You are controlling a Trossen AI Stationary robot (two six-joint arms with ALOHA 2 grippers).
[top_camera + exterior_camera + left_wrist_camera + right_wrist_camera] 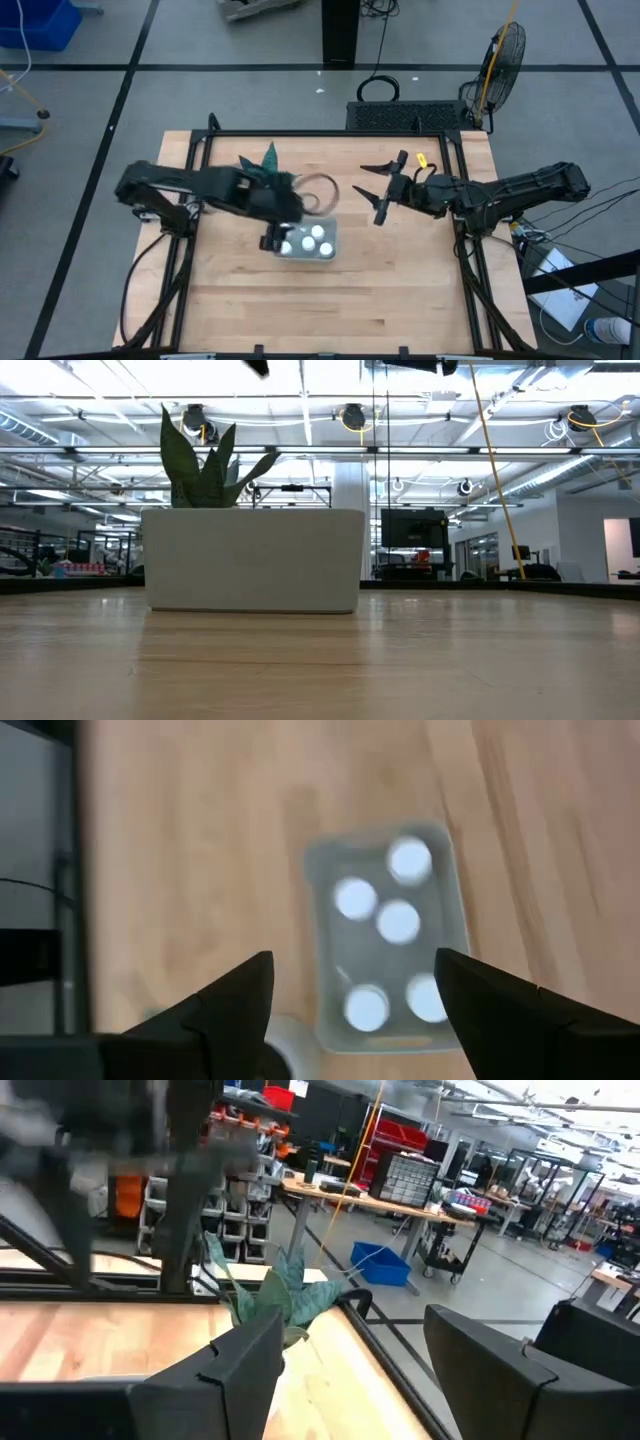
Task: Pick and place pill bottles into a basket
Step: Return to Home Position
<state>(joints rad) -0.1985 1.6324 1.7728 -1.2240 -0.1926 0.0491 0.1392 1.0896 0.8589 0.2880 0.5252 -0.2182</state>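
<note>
The pale translucent basket (330, 252) sits on the wooden table a little left of centre. Several white pill bottles (308, 238) stand upright in it, caps up. The left wrist view shows the basket's rim (315, 870) and the round caps (398, 920) from above. My left gripper (278, 240) hovers over the basket's left end, open and empty (352, 958). My right gripper (368, 193) is open and empty above the table to the right of the basket; it also shows in its own wrist view (350, 1320).
A white pot (250, 560) with a green spiky plant (268, 160) stands just behind the basket, under my left arm. Black frame rails (460, 150) run along the table's far, left and right edges. Bare wood (330, 310) lies toward the near edge.
</note>
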